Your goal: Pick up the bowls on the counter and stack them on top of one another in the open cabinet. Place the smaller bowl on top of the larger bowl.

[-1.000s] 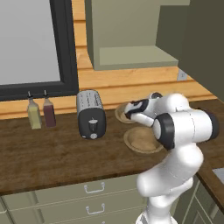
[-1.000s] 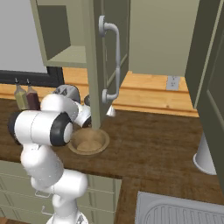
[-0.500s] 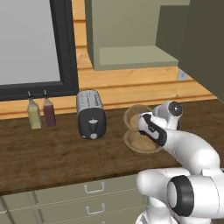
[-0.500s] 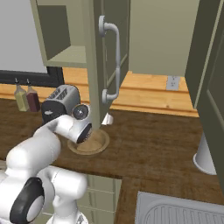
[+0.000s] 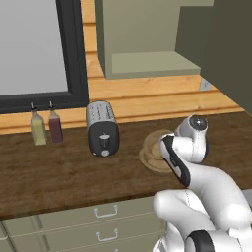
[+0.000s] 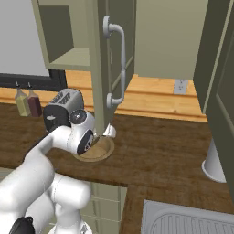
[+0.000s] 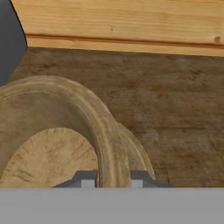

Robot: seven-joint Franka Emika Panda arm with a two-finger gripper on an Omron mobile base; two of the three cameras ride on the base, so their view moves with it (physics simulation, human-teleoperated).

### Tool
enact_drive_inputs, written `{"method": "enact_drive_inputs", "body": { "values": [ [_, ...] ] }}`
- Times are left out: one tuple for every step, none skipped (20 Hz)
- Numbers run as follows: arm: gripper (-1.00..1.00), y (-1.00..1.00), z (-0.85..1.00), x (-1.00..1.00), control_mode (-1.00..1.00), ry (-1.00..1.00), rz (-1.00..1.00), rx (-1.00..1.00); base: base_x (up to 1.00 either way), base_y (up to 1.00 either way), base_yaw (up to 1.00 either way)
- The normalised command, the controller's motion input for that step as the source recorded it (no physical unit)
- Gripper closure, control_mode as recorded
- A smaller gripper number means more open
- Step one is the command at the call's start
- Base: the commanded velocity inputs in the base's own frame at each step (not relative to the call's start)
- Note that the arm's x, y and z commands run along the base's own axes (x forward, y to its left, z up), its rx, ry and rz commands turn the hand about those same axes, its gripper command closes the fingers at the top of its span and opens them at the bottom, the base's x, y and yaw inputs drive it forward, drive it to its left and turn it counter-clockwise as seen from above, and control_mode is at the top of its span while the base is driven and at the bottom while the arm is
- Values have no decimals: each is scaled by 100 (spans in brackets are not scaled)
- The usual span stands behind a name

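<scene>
Counter (image 5: 74,177) of dark wood planks runs across the middle of the left base view. The toaster (image 5: 102,129) stands at centre on it, with two bottles (image 5: 47,127) to its left by the black window frame (image 5: 74,54). Right of centre the smaller bowl (image 5: 156,141) is held over the larger bowl (image 5: 150,162), both half hidden by the white arm; the gripper itself is hidden behind the wrist here. The open cabinet (image 5: 147,64) hangs at upper centre, its floor bare.

Right base view: the arm rises from the lower left and its hand reaches the bowls at centre left. The larger bowl (image 6: 106,151) lies on the counter (image 6: 160,155) just right of the toaster (image 6: 61,109). The cabinet door (image 6: 109,64) with its grey handle (image 6: 119,64) stands in front of the bowls, and the open cabinet (image 6: 64,41) is at upper left. A sink (image 6: 187,221) shows at lower right.

Hand view: the gripper (image 7: 113,180) is at the bottom centre, its fingertips (image 7: 87,178) pressed together on the rim of the smaller bowl (image 7: 48,131), one inside and one outside. The larger bowl (image 7: 138,151) peeks out just behind that rim, on the counter (image 7: 175,109).
</scene>
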Motion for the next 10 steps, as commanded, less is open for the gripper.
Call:
{"method": "enact_drive_inputs", "body": {
  "values": [
    [100,-8,-51,-23,-100,9,0,-3,0,0,0],
    [100,-3,-53,-23,-100,8,0,-4,0,0,0],
    [100,0,-53,-13,-100,6,0,-4,0,0,0],
    [100,0,-49,0,-100,3,0,-3,0,0,0],
    [100,0,-44,0,-100,0,0,-2,0,0,0],
    [100,5,-33,0,-100,0,0,-1,0,0,0],
    [-100,3,-29,1,-100,0,0,0,0,0,0],
    [-100,0,-20,7,-100,0,0,0,0,0,0],
    [-100,0,-11,12,-100,0,0,0,0,0,0],
    [-100,0,0,6,-100,0,0,0,0,0,0]
  ]
}}
